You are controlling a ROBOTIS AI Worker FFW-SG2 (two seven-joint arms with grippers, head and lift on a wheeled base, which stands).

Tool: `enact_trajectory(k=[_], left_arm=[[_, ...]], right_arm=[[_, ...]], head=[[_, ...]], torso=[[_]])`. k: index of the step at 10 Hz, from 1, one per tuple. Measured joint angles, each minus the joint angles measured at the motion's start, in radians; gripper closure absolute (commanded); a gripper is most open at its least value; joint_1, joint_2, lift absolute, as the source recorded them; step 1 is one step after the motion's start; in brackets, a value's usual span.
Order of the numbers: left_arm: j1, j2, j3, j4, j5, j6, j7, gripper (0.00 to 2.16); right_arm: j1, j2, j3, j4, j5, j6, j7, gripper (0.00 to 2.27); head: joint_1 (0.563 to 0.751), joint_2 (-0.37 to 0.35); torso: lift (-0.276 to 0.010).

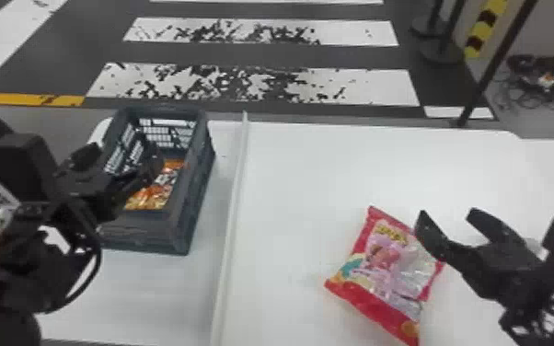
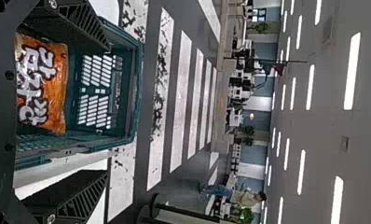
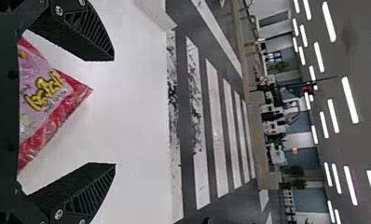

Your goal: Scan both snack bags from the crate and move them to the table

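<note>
Left wrist view: the left gripper (image 2: 108,110), spread wide and empty, was nearer the orange snack bag (image 2: 56,88), low in the crate (image 2: 136,88), toward one finger. Head view: the right gripper (image 1: 447,215), open, empty, stood by the red-and-pink snack bag (image 1: 382,276) on the table (image 1: 313,184).

No legible txt, just lettering (image 2: 33,89) on orange bag (image 2: 58,88) & red/pink bag (image 1: 382,271)

White table (image 1: 299,179): dark crate (image 1: 145,237) on the left part, red-and-pink snack bag (image 1: 382,269) flat on the right part (printed face up), thin pale strip (image 1: 234,198) running between them.
</note>
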Motion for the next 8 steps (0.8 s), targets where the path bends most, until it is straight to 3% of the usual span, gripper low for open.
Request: enact_trajectory(k=[3, 4, 8], left_arm=[[-0.002, -0.002, -0.002, 0.008, 0.000, 0.000, -0.004, 0.07], [-0.003, -0.003, -0.005, 0.010, 0.000, 0.000, -0.006, 0.07], [-0.004, -0.010, -0.020, 0.042, -0.007, -0.030, -0.024, 0.07]], right_arm=[[0.048, 0.006, 0.123, -0.193, 0.054, 0.508, -0.273, 0.12], [0.052, 0.012, 0.156, -0.212, 0.060, 0.553, -0.310, 0.12], [0.076, 0.030, 0.259, -0.263, 0.070, 0.612, -0.308, 0.12]], head=[[0.695, 0.094], [0.695, 0.110], [0.695, 0.178]], torso=[[-0.087], [-0.087], [-0.087]])
